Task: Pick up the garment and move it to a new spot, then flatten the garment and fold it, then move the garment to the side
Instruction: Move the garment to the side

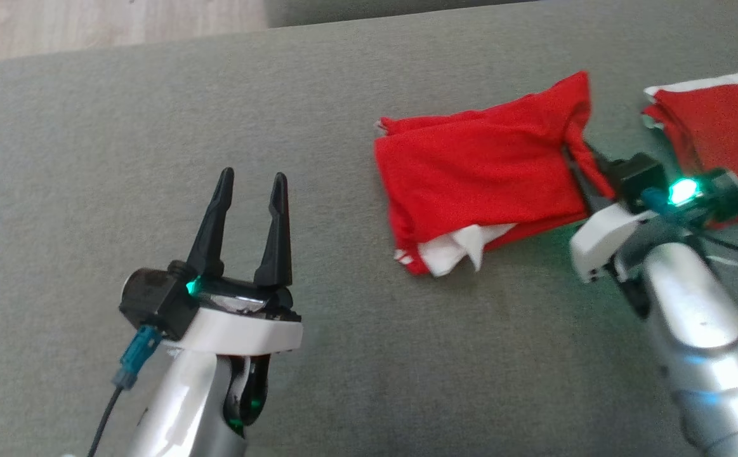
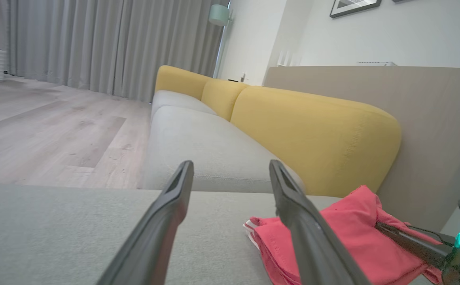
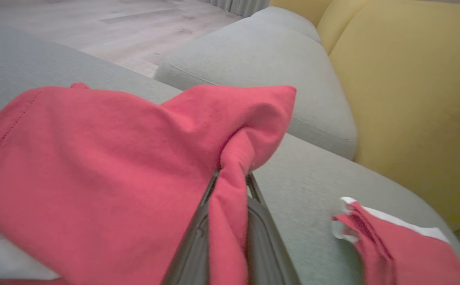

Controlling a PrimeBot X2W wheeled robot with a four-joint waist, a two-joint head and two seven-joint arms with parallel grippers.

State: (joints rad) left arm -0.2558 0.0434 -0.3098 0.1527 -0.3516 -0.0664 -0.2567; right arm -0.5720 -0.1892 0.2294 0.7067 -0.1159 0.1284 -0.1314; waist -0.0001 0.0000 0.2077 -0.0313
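Folded red garment [image 1: 476,171] lies toward the right edge of the cushion [image 1: 343,355], right gripper [image 1: 587,166] clamped on its corner. The left gripper [image 1: 252,181] gapes empty; moving it aside seems left.

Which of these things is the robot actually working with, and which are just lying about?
In the job: red garment, pinched by the right gripper; left gripper, open, apart from it.
Lying about: other red-and-white cloth, yellow cushions, grey curtains.
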